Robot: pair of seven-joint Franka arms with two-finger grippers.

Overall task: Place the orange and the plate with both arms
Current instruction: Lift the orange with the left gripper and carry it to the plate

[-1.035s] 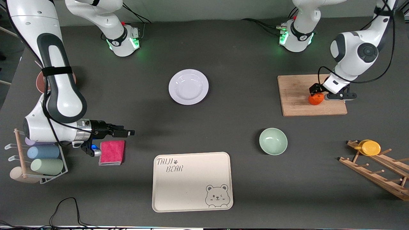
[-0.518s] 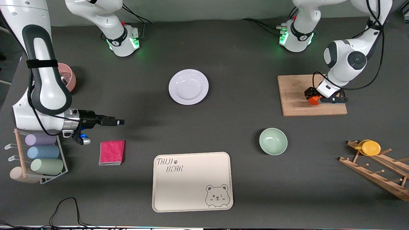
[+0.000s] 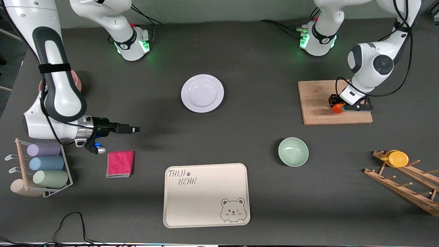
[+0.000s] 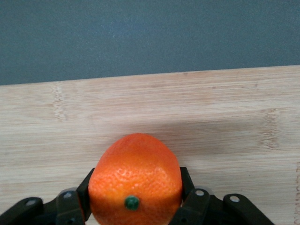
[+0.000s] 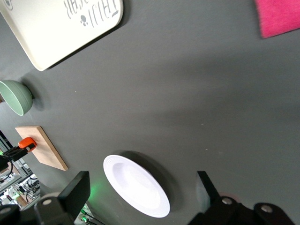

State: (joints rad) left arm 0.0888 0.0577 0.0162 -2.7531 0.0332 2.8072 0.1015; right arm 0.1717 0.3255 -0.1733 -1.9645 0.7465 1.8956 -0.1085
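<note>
The orange (image 3: 336,108) sits on the wooden cutting board (image 3: 317,103) at the left arm's end of the table. My left gripper (image 3: 337,107) is shut on the orange (image 4: 135,178), with a black finger (image 4: 187,180) pressed against each side and the fruit resting on the board (image 4: 150,108). The white plate (image 3: 202,93) lies mid-table, nearer the robot bases. My right gripper (image 3: 135,129) hangs open over bare table near the pink cloth, apart from the plate. In the right wrist view the plate (image 5: 136,185) shows between its spread fingers (image 5: 77,192).
The cream bear tray (image 3: 206,195) lies nearest the front camera, with a pale green bowl (image 3: 293,151) between it and the board. A pink cloth (image 3: 120,163) and a cup rack (image 3: 41,168) stand at the right arm's end. A wooden rack holds a yellow dish (image 3: 398,158).
My left gripper has come down around the orange and shut on it. The right gripper drew away from the pink cloth, then shifted slightly toward the table's middle, still open.
</note>
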